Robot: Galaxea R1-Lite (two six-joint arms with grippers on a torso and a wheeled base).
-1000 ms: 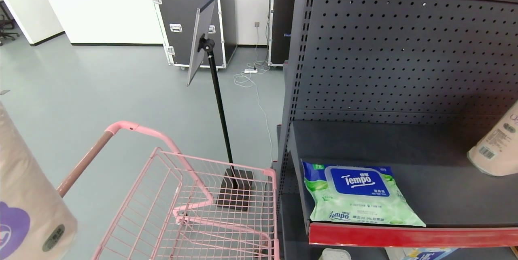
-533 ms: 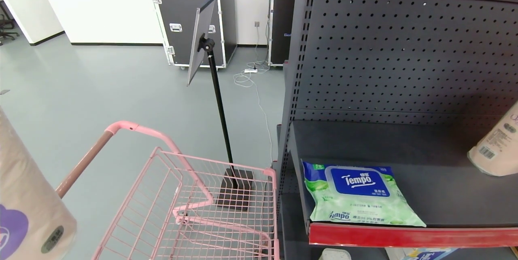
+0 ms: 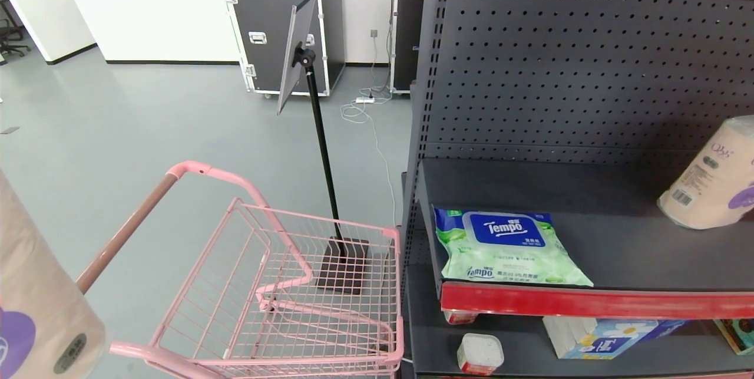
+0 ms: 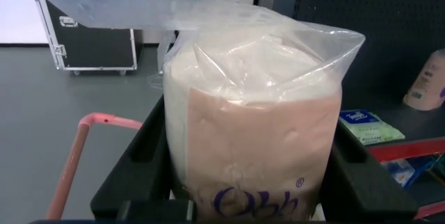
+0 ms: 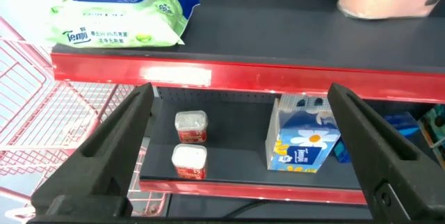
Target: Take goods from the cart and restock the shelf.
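a mock shop set up in a lab: pegboard shelf [image 3: 565,78] with goods, pink cart [image 3: 283,302], flight cases [image 3: 277,25] behind.

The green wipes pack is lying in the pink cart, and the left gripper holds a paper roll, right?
Not quite. The head view shows the green wipes pack lying on the shelf, not in the pink cart. The left gripper does hold a paper roll.
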